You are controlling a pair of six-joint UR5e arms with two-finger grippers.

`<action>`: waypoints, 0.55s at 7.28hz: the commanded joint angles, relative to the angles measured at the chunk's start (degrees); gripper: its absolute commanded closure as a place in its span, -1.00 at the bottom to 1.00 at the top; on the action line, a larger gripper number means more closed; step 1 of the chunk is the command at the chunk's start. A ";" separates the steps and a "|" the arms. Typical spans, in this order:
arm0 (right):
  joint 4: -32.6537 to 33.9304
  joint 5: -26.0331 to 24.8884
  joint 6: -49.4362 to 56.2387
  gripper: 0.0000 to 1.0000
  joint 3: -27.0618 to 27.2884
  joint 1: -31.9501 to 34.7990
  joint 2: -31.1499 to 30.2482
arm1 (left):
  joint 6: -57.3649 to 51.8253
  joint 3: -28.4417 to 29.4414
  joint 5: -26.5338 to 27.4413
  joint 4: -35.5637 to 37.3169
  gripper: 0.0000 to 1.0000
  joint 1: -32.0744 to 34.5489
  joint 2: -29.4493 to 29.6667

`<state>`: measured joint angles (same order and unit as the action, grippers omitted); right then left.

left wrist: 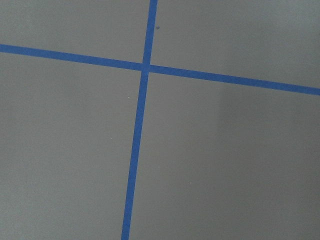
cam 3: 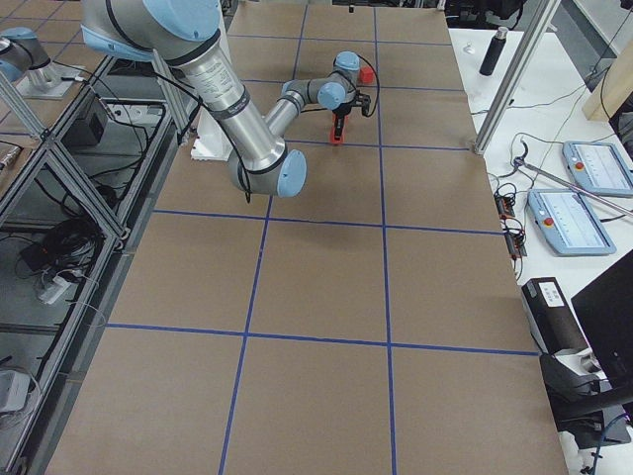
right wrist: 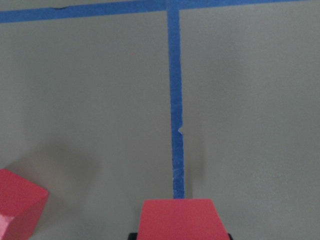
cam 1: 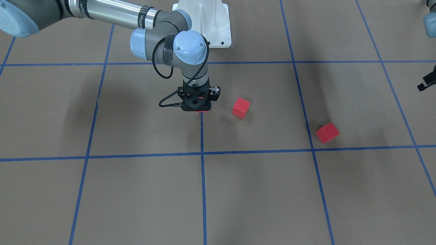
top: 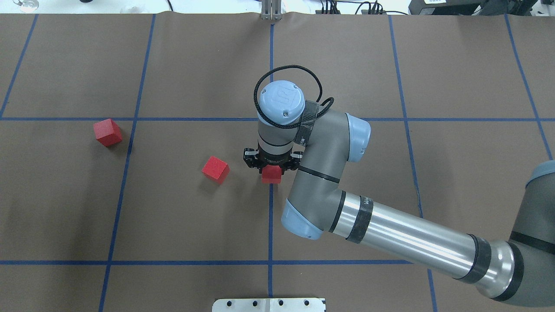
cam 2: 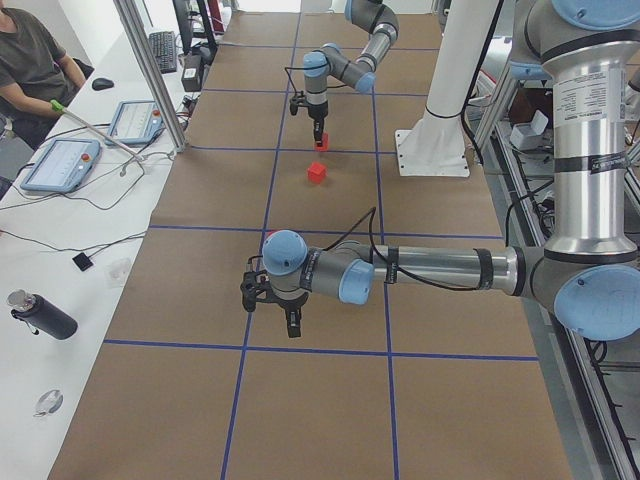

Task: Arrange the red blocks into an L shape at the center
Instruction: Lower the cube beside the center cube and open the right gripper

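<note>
Overhead exterior: one red block sits far off to the left of the right gripper, and a second block sits near its left side. The right gripper squeezes a third block on the middle blue line. I cannot tell if the left gripper is open.

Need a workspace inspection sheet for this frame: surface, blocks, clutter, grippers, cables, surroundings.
Surface: brown paper table cover with a blue tape grid, flat.
Job's things: three small red cubes, all apart. One is at the central tape line, a second beside it, a third in the next square. No L yet.
Clutter: nothing seen.
Grippers: right gripper is at the centre cube, gripping it. Left gripper hovers over bare surface, state unclear.
Cables: black braided cable loops over the right wrist.
Surroundings: seated person, pendants, dark bottle.
</note>
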<state>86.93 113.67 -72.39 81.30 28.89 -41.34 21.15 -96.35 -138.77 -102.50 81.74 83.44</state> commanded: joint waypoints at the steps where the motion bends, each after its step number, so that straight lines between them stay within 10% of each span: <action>1: -0.27 -0.03 -0.29 1.00 -0.79 -0.06 0.12 | 0.03 0.02 0.00 -0.07 -1.00 0.00 0.06; 4: -0.36 -0.03 -0.21 1.00 -1.23 0.03 0.38 | 0.03 -0.07 0.00 -0.07 -1.00 0.00 0.06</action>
<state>86.59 113.64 -72.60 80.15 28.90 -41.07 21.18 -96.41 -138.78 -102.57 81.74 83.49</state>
